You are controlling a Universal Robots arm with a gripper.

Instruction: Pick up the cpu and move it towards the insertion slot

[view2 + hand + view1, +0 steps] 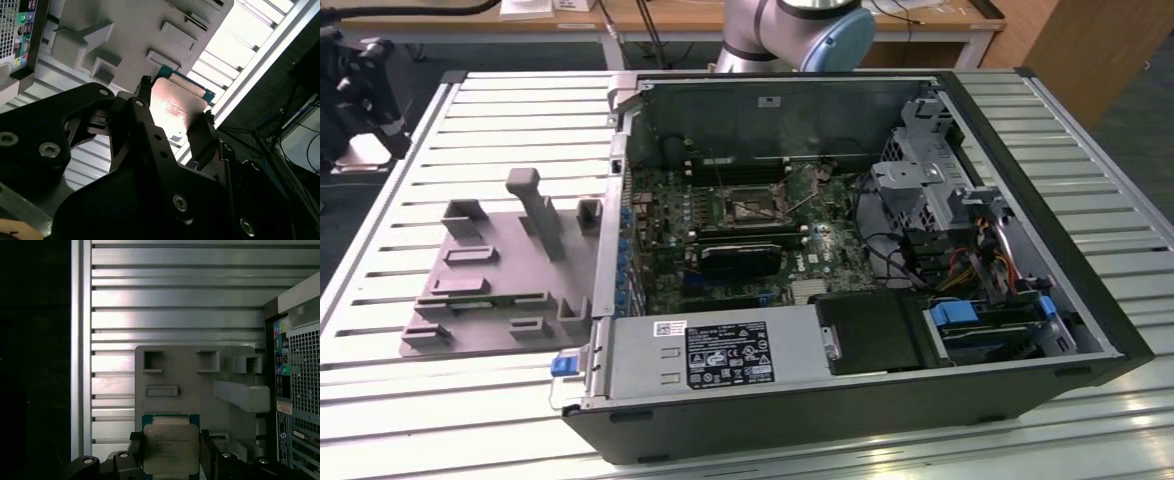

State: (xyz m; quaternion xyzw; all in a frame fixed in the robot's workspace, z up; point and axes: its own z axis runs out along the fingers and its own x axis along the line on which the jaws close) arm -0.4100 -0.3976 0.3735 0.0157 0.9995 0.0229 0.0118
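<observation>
Fingers (pixel 206 455) closed onto two opposite edges of the cpu (pixel 170 447), which sits between them; grey tray (pixel 190 390) just beyond. Grasp looks made. Carrying it to the insertion slot (pixel 750 205) calls for a firm, level hold.

A grey moulded fixture (pixel 200 385) with square pockets and raised blocks lies under and just ahead of the jaws. It rests on a slatted metal table (pixel 175 290) whose ribs run on well beyond them. To one side of the jaws stands the perforated rear panel (pixel 302 390) of an open computer case (pixel 854 420), with small coloured ports (pixel 280 335) along its edge. Past the table's edge, cables (pixel 295 125) lie in shadow.
</observation>
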